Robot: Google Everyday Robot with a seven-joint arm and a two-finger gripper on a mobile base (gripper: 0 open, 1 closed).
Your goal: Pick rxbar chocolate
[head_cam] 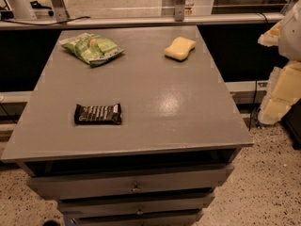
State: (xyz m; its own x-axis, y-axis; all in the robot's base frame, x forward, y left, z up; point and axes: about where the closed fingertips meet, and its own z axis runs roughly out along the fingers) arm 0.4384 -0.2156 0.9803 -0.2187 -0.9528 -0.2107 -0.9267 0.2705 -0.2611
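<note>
One gripper (280,95), a pale yellow-and-white shape at the right edge of my camera view, hangs beside the grey cabinet top (155,98), off its right side and above the speckled floor (268,182). It is set wide open.

Nearest to it across the surface is the yellow sponge (180,48), lying flat toward the far right corner. Further left, near the far left corner, lies the green snack bag (91,47), crinkled and angled.

The rxbar chocolate (98,114), dark and glossy with pale lettering, lies flat in the near-left part of the top, its long side roughly parallel to the front edge. It is well apart from both the bag and the sponge, with bare surface all around it, and the bag is the item farthest from the gripper. Below the top, the front shows drawers (136,185) with small knobs.

My reading is that the pick has not begun. The bar is on the table, untouched, and the gripper is not over it. Everything is left to do: carry the gripper across to the near-left, bring it down over the bar, close on it and lift.
</note>
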